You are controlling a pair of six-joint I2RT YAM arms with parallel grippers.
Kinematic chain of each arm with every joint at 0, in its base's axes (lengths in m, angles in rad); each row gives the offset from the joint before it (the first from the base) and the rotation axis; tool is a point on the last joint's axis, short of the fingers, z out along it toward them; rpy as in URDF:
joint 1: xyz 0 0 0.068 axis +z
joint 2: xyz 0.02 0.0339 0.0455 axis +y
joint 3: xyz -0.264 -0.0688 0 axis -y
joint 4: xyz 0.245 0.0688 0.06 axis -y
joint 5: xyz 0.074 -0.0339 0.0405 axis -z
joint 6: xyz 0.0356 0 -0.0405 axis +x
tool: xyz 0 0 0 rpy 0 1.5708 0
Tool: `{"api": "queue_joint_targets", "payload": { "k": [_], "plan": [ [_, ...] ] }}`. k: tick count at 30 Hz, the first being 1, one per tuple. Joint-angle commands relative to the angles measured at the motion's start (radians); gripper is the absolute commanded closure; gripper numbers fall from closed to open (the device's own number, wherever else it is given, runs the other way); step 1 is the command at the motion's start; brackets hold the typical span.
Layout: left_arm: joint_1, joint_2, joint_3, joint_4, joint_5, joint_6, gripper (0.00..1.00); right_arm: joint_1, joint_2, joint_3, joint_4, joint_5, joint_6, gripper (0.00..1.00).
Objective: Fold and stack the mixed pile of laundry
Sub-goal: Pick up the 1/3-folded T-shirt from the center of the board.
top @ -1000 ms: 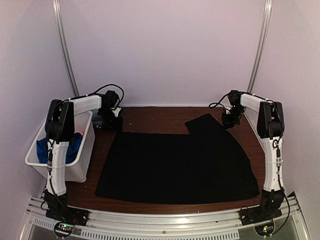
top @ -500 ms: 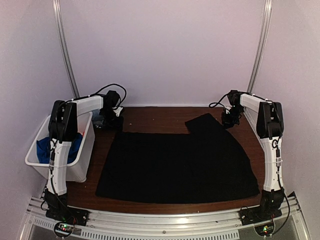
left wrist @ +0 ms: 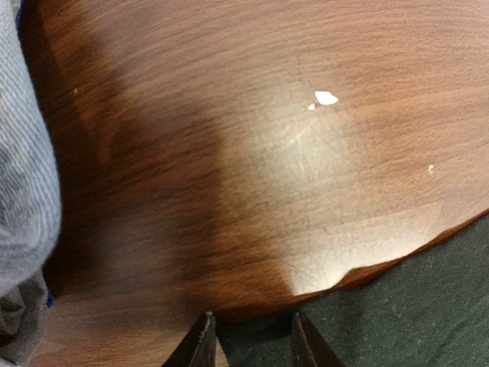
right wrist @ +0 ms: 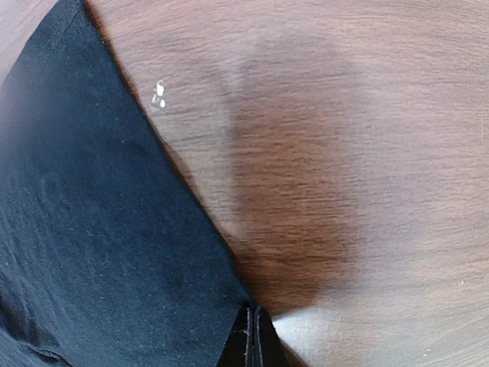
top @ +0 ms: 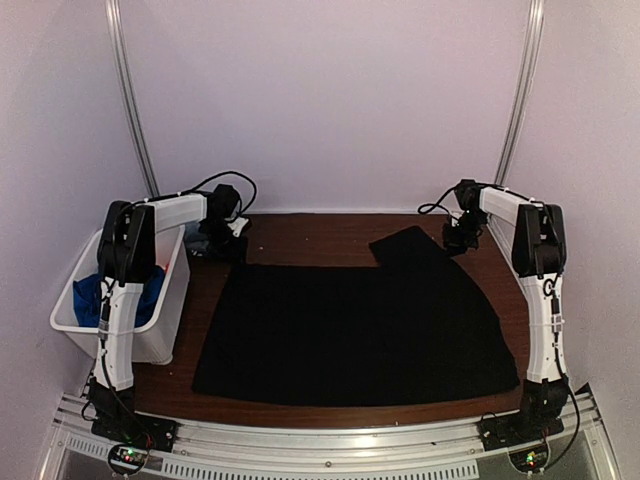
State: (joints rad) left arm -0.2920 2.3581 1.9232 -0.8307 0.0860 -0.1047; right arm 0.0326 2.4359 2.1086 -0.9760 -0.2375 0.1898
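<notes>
A large black cloth [top: 350, 330] lies spread flat over the brown table [top: 310, 232]. My left gripper [top: 222, 243] is low at its far left corner. In the left wrist view the gripper [left wrist: 252, 345] is open, its jaws a narrow gap apart, and the black cloth [left wrist: 412, 306] has its edge lying between them. My right gripper [top: 458, 240] sits at the cloth's far right edge. In the right wrist view this gripper [right wrist: 253, 340] is shut, pinching the edge of the black cloth [right wrist: 92, 229]. Bright blue fabric [top: 150, 288] lies in the bin.
A white plastic bin [top: 70, 322] stands off the table's left side, beside the left arm. Pale blue denim-like fabric [left wrist: 23, 191] fills the left edge of the left wrist view. A small white chip [left wrist: 326, 98] marks the wood. The back wall is close behind both grippers.
The left gripper's jaws have narrowed around the cloth corner and the left arm has shifted slightly right. The right arm and the cloth have not moved.
</notes>
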Motion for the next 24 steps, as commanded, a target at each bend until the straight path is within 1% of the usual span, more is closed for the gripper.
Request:
{"api": "queue_joint_targets", "payload": {
  "k": [1,6,8,9,11,13,15,17,20,24],
  "plan": [
    [0.011,0.018,-0.028,0.011,-0.006,0.012,0.67,-0.006,0.033,0.046,0.012,0.006,0.011,1.0],
    [0.011,0.019,-0.021,0.011,-0.015,0.011,0.77,-0.009,0.046,0.097,-0.017,-0.035,0.008,0.99],
    [0.011,0.017,-0.02,0.012,-0.012,0.011,0.79,-0.012,0.03,0.09,-0.032,-0.038,0.011,0.81],
    [0.011,0.018,-0.02,0.01,-0.011,0.011,0.8,-0.016,0.014,0.074,-0.029,-0.038,0.012,0.75],
    [0.011,0.016,-0.022,0.008,-0.013,0.011,0.8,-0.019,-0.021,0.032,-0.02,-0.035,0.013,0.68],
    [0.011,0.016,-0.026,0.007,-0.012,0.011,0.8,-0.02,-0.046,-0.009,-0.02,-0.027,0.011,0.65],
    [0.011,0.015,-0.029,0.008,-0.013,0.011,0.8,-0.048,-0.058,-0.052,-0.005,-0.042,0.003,0.64],
    [0.011,0.017,-0.029,0.008,-0.012,0.008,0.8,-0.048,-0.059,-0.082,0.006,-0.059,-0.006,0.65],
    [0.011,0.017,-0.029,0.008,-0.013,0.007,0.8,-0.046,-0.045,-0.084,0.013,-0.067,-0.01,0.7],
    [0.011,0.021,-0.025,0.007,-0.007,0.004,0.82,-0.046,-0.006,-0.052,0.014,-0.069,-0.018,0.74]
  ]
}}
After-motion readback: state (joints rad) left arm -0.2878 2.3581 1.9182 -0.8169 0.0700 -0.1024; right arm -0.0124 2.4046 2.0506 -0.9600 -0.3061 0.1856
